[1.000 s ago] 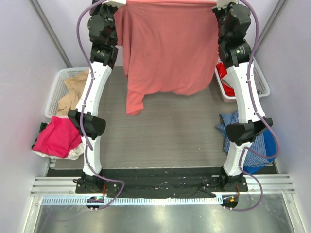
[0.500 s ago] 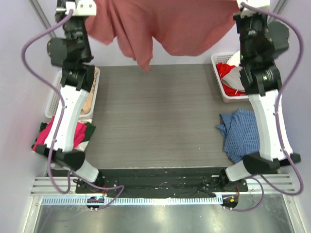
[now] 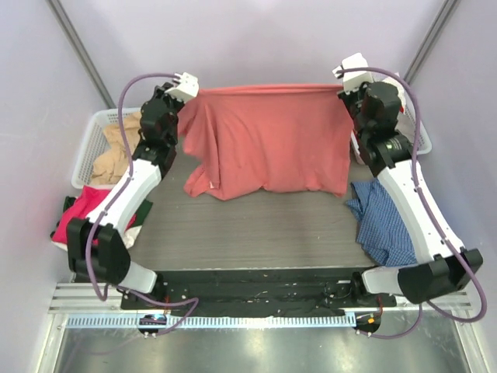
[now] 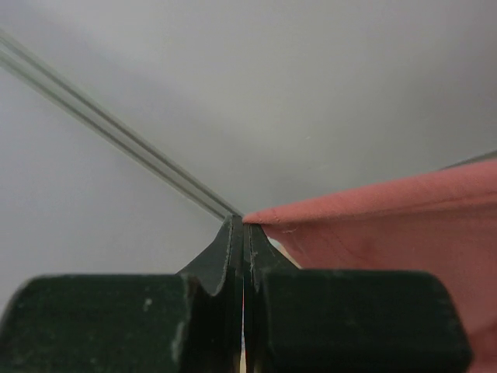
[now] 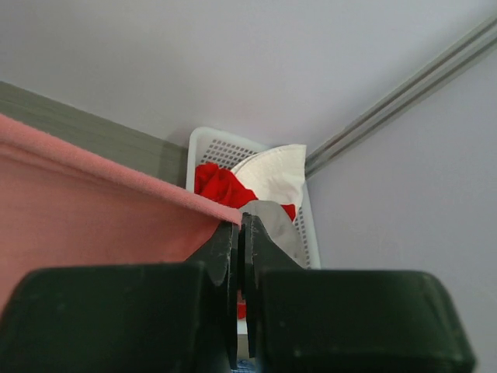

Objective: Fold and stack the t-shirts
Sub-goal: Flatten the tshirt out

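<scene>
Left gripper (image 4: 244, 222): jaws pressed together on the far left corner of the salmon shirt (image 3: 268, 140).
Right gripper (image 5: 238, 223): jaws closed on the far right corner of the same shirt.
Salmon shirt: top edge pulled taut between both grippers at the far side. Its lower part lies on the table (image 3: 256, 225), bunched at the left.
Left basket (image 3: 85, 155): holds a beige shirt (image 3: 116, 148).
Pink shirt (image 3: 85, 221): heaped at the table's left edge, just near of that basket.
Right basket (image 5: 225, 140): holds a red shirt (image 5: 220, 186) and a white cloth (image 5: 276, 167), possibly another garment.
Checked cloth (image 3: 384, 221): crumpled at the table's right edge.
</scene>
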Action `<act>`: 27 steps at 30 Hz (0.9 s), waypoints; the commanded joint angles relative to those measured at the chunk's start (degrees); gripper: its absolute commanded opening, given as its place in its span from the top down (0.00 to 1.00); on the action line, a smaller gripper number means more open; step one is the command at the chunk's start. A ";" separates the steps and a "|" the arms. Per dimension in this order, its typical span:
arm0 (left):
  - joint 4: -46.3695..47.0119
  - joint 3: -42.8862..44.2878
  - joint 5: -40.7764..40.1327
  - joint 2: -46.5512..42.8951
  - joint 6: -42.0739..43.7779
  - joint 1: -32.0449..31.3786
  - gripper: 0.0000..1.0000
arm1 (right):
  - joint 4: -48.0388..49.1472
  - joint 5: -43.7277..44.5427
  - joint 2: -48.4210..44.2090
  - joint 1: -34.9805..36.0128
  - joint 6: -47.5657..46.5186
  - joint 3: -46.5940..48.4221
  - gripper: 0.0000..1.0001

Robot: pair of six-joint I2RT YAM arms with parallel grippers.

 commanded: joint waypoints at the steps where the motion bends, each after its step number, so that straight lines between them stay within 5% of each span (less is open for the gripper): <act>1: -1.94 17.60 -7.36 2.72 -7.92 6.01 1.00 | 5.72 7.78 1.80 -3.19 0.01 7.77 0.99; 5: -9.95 36.67 -7.45 16.04 -10.03 7.33 1.00 | 6.78 7.96 10.14 -5.47 -0.07 17.88 0.99; 8: -18.03 57.48 -8.32 28.69 -9.68 7.69 1.00 | 4.69 8.75 18.67 -7.23 0.01 30.35 0.99; 9: -20.23 70.42 -8.67 32.58 -9.25 7.60 1.00 | 3.80 9.01 23.21 -7.58 0.01 34.04 0.99; 12: -22.63 84.48 -9.38 39.72 -6.08 7.69 1.00 | 1.16 9.19 28.08 -8.02 0.19 46.79 0.99; 15: -10.64 73.84 -9.12 33.36 -4.67 7.68 1.00 | 0.98 8.67 30.11 -8.02 -0.16 52.00 0.99; 20: 0.92 49.06 -6.66 19.71 -7.21 7.95 1.00 | 3.34 7.35 23.98 -8.02 2.46 44.47 0.99; 27: 6.03 39.00 -6.21 13.72 -9.15 7.95 1.00 | 10.82 5.32 13.95 -8.02 4.93 27.85 0.99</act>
